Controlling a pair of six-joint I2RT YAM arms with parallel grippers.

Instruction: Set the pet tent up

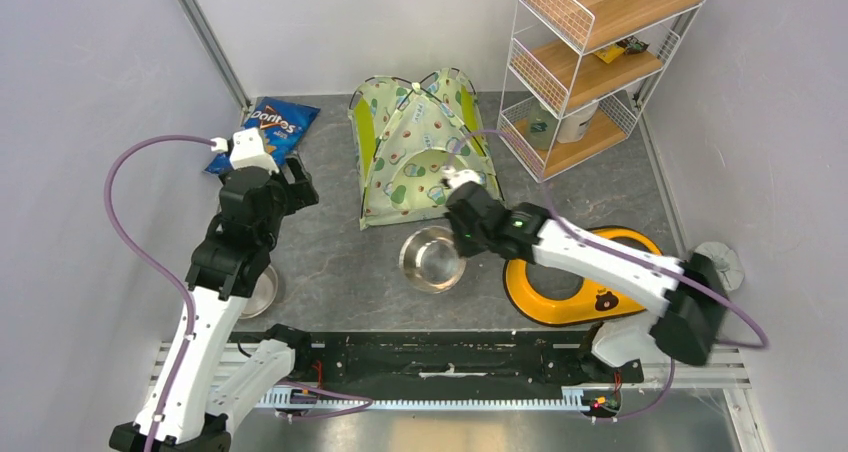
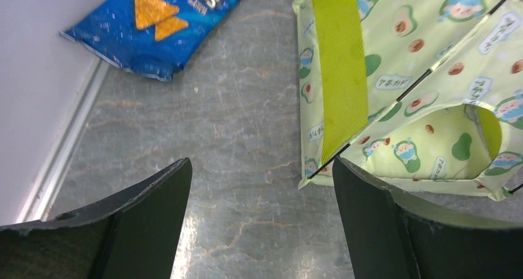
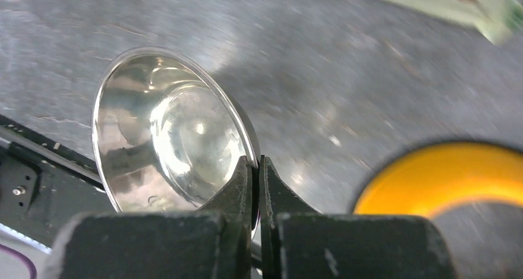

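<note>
Grey stone-patterned tabletop [image 1: 340, 252], enclosed by pale walls, seen from above and from both wrists. The pet tent [image 1: 420, 152] stands at the far centre. Its thin black poles are bowed, its roof is raised to a peak, and its round doorway faces the arms. A blue chip bag [image 1: 270, 132] lies to its far left and a wire shelf [image 1: 590, 62] stands to its right. A steel bowl [image 1: 432, 259] is held in the air just in front of the tent, beside a yellow feeder base [image 1: 570, 282].

The left gripper [image 2: 260, 165] hovers over bare tabletop, left of the tent's near-left corner and apart from it. Its fingers [image 2: 154, 211] are spread wide and hold nothing. The right gripper [image 3: 256, 168] hangs at the bowl's rim, close to the tent's front edge. Its fingers are pressed together with the bowl's rim between them. The right wrist view is blurred, but contact with the rim can be seen there.

Judged stage: erection looks essentially complete, since the tent holds its shape unaided. What remains appears to be moving the bowl into the feeder base.

Judged next move: the right gripper carries the bowl to the yellow feeder base and lets go. The light frame seems likely to slide if pushed.
</note>
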